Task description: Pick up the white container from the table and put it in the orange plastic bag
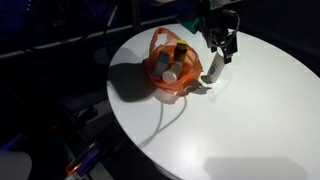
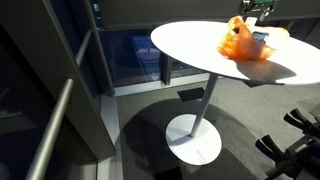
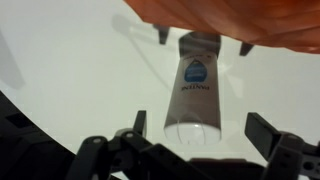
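The smooth white cylindrical plastic container (image 3: 195, 90) stands upright on the round white desk (image 1: 240, 130), just beside the crinkled translucent orange plastic bag (image 1: 168, 68). The end effector (image 3: 198, 125) hovers over it, jaws spread apart and gripping nothing.

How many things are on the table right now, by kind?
Orange plastic bag: 1
White container, standing on the table beside the bag: 1
Items visible inside the bag: 3
Total: 5
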Robot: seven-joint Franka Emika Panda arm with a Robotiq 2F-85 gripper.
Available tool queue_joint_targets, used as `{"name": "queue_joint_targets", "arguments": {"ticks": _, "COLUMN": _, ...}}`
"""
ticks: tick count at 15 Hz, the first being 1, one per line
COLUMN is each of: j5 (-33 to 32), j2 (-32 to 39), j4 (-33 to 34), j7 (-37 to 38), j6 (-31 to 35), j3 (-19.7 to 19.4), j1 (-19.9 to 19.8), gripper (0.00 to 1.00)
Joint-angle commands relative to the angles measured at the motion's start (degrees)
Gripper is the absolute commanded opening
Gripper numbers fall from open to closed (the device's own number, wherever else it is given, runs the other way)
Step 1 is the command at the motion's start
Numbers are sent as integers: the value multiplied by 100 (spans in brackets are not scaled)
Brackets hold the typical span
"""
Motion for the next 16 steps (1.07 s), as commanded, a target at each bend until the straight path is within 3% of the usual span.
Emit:
{"name": "queue_joint_targets", "arguments": {"ticks": 1, "j5": -159, "j2": 230, "j4": 318, "j7": 237, "j6": -51, "j3": -185, "j1": 167, "gripper": 78}}
{"name": "queue_joint_targets", "arguments": {"ticks": 2, "j5": -138, "j2": 251, "j4": 350, "j7": 229, "j6": -81, "j3": -200, "j1": 178, "gripper": 74}}
{"name": "queue_joint_targets", "arguments": {"ticks": 10, "j5": -112, "j2": -22, "j4": 511, "j7": 129, "j6": -442, "j3": -338, "j1": 141, "gripper": 11}}
{"name": "queue_joint_targets", "arguments": {"ticks": 16, "j5": -121, "j2": -292, "j4": 561, "j7": 74, "j6": -743, "j3": -349, "j1": 74, "gripper": 11}}
